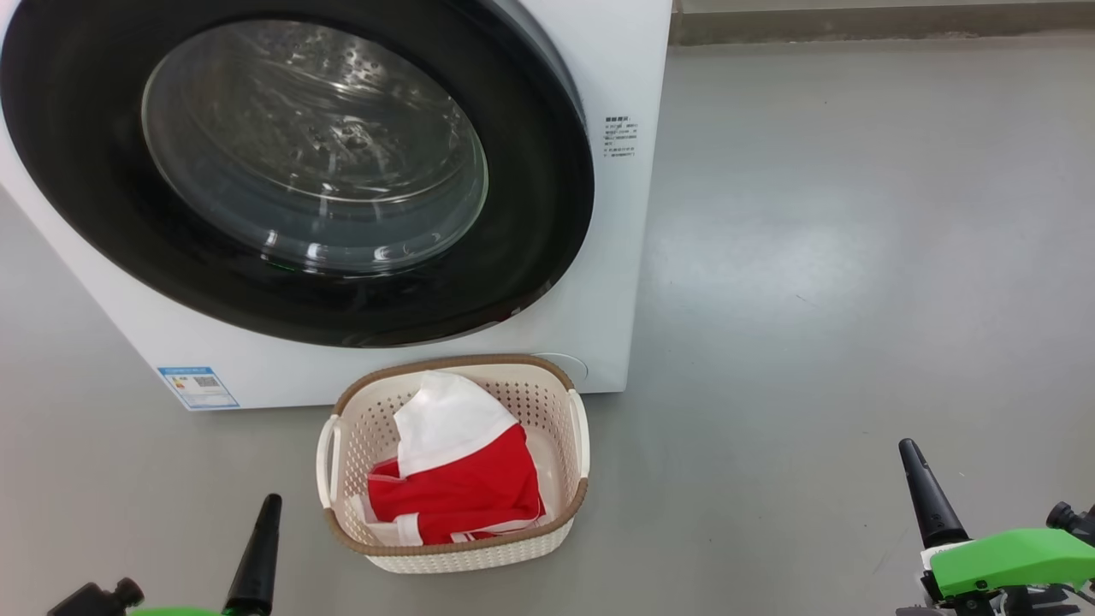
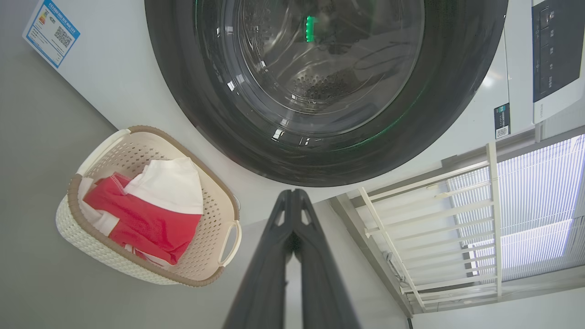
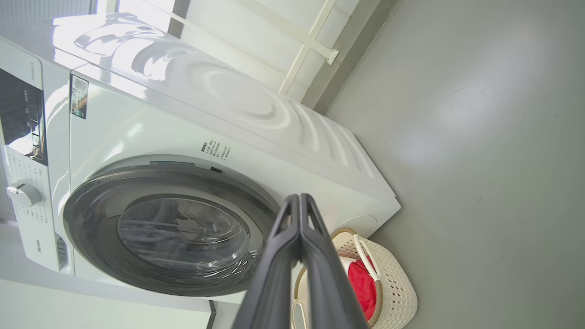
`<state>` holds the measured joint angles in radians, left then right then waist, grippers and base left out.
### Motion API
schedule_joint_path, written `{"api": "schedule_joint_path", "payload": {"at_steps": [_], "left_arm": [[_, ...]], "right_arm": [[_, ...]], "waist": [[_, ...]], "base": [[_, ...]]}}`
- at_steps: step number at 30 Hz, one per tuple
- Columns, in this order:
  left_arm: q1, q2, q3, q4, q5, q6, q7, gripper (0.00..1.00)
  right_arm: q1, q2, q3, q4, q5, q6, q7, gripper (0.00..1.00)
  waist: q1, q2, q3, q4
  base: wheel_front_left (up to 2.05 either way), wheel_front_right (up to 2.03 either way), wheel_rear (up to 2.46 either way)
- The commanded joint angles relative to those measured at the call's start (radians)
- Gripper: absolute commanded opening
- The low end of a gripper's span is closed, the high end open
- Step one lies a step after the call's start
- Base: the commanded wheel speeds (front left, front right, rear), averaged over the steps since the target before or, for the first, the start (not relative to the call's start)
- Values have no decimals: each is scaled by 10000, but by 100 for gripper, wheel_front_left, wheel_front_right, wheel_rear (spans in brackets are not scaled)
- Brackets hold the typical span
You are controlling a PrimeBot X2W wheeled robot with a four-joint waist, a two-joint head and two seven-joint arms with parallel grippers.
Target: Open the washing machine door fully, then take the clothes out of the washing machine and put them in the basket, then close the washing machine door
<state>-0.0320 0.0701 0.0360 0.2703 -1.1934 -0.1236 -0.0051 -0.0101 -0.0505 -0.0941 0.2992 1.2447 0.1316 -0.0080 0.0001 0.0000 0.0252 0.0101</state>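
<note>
grey floor (image 1: 813,257); basket (image 1: 479,558) with clothes (image 1: 462,492) between left end effector (image 1: 272,502) and right end effector (image 1: 908,451); both closed, empty.

You get bright, even daylight in all three views. In the head view a broad pale sheen lies on the grey floor (image 1: 813,239) right of the washing machine (image 1: 616,257), and white streaks glare on the glass of the washing machine door (image 1: 316,145). The basket (image 1: 462,556) throws only a faint shadow. In the left wrist view the far window (image 2: 534,205) is blown out and a green glint (image 2: 311,28) sits on the glass. Both wrist views bend straight lines near their edges; in the right wrist view the machine's top (image 3: 205,87) shines white.
</note>
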Motion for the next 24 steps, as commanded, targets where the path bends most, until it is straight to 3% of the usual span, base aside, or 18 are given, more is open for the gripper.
{"api": "schedule_joint_path", "payload": {"at_steps": [1, 24], "left_arm": [[-511, 45, 320, -213, -293, -50, 67, 0], [-685, -54, 538, -211, -2662, -63, 691, 0]], "right_arm": [[-567, -60, 30, -317, 246, -7, 101, 0], [-840, -44, -86, -432, 2303, -8, 751, 0]], "waist": [[0, 0, -9, -4], [0, 0, -147, -62]], "base": [[0, 0, 0], [0, 0, 0]]}}
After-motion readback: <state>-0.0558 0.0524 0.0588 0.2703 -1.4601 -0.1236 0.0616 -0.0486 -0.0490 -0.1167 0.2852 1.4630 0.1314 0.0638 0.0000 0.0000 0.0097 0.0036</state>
